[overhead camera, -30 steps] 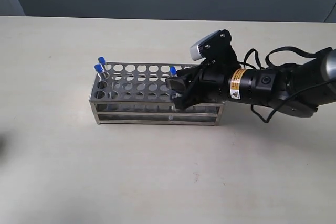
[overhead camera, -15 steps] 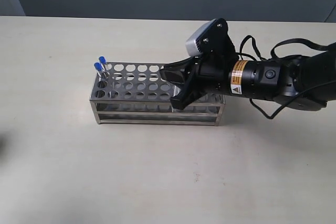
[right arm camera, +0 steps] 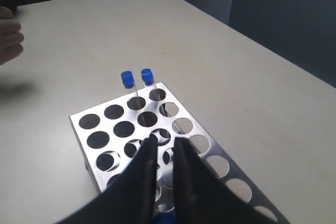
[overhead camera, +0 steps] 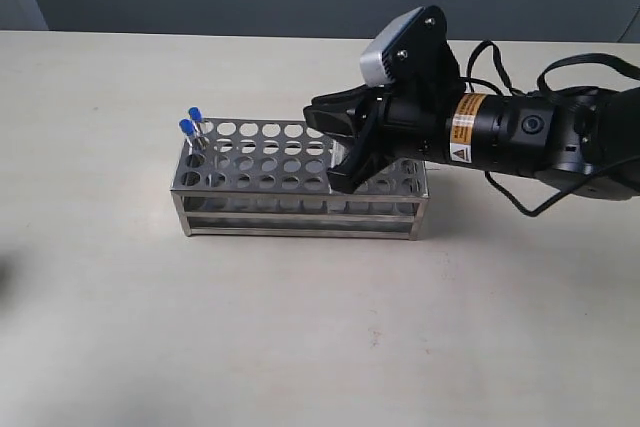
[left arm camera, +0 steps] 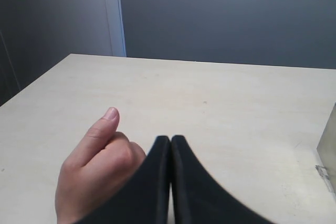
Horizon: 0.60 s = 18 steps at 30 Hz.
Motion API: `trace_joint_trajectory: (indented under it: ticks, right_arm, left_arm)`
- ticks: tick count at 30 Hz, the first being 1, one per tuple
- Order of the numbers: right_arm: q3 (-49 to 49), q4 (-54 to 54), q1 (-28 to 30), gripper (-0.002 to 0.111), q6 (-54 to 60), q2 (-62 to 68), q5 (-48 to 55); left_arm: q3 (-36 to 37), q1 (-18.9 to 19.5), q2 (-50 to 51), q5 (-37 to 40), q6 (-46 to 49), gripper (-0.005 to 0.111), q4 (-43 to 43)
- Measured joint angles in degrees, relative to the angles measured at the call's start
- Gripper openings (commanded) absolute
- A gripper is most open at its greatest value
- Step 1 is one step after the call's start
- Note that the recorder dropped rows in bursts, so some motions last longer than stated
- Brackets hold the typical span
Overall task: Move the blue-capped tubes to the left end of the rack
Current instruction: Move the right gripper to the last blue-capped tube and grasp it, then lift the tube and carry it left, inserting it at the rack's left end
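The steel rack [overhead camera: 300,223] stands lengthwise on the table. Two blue-capped tubes [overhead camera: 190,125] stand in holes at its left end, and the right wrist view shows the same pair [right arm camera: 137,78] at the rack's [right arm camera: 79,123] far corner. My right gripper [overhead camera: 330,145] hovers over the rack's right half. Its fingers are nearly together [right arm camera: 165,141], with a blue cap [right arm camera: 165,217] showing deep between them. A fourth tube is hidden. My left gripper [left arm camera: 170,138] is shut and empty, low over bare table.
A person's hand [left arm camera: 100,166] is held above the table right beside the left gripper's fingers, and it shows again at the far side of the right wrist view [right arm camera: 8,35]. A metal edge [left arm camera: 328,156] stands close by.
The right gripper moved left over the tube that stood in the rack's back row, closed round it and rose. That tube's cap no longer shows in the rack.
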<state>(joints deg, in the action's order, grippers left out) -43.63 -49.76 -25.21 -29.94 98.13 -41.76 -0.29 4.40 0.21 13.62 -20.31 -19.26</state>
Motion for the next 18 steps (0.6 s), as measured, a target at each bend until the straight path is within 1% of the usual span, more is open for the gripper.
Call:
trace_joint_trajectory:
  ticks: [7, 11, 18]
  right_arm:
    - [0.00, -0.22, 0.00, 0.000, 0.67, -0.69, 0.02]
    - [-2.20, -1.23, 0.00, 0.000, 0.67, -0.69, 0.02]
    - [-6.54, -5.51, 0.00, 0.000, -3.69, -0.69, -0.06]
  left_arm:
    - [0.00, 0.00, 0.00, 0.00, 0.00, 0.000, 0.00]
    - [0.00, 0.00, 0.00, 0.00, 0.00, 0.000, 0.00]
    - [0.00, 0.00, 0.00, 0.00, 0.00, 0.000, 0.00]
